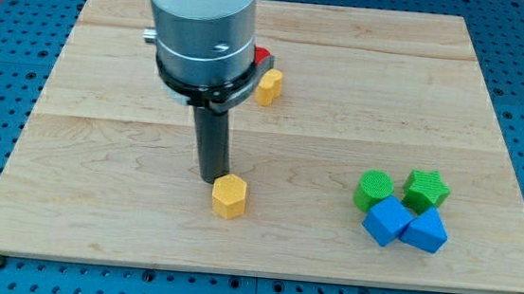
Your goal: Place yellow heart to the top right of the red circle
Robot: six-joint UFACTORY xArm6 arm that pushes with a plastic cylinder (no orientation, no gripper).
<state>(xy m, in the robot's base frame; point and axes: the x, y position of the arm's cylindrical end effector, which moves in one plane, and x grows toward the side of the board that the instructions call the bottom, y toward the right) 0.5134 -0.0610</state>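
Observation:
My tip (212, 179) rests on the board just up and left of a yellow hexagon-shaped block (229, 196), touching it or nearly so. A second yellow block (268, 87), which looks like the heart, lies near the view's top centre. Just up and left of it, a sliver of a red block (261, 57) shows behind the arm's body. The rest of the red block is hidden, so its shape cannot be made out.
A cluster sits at the view's lower right: a green circle (373, 190), a green star (426, 190), a blue cube (387, 220) and another blue block (425, 230). The wooden board (100, 152) lies on a blue pegboard surface.

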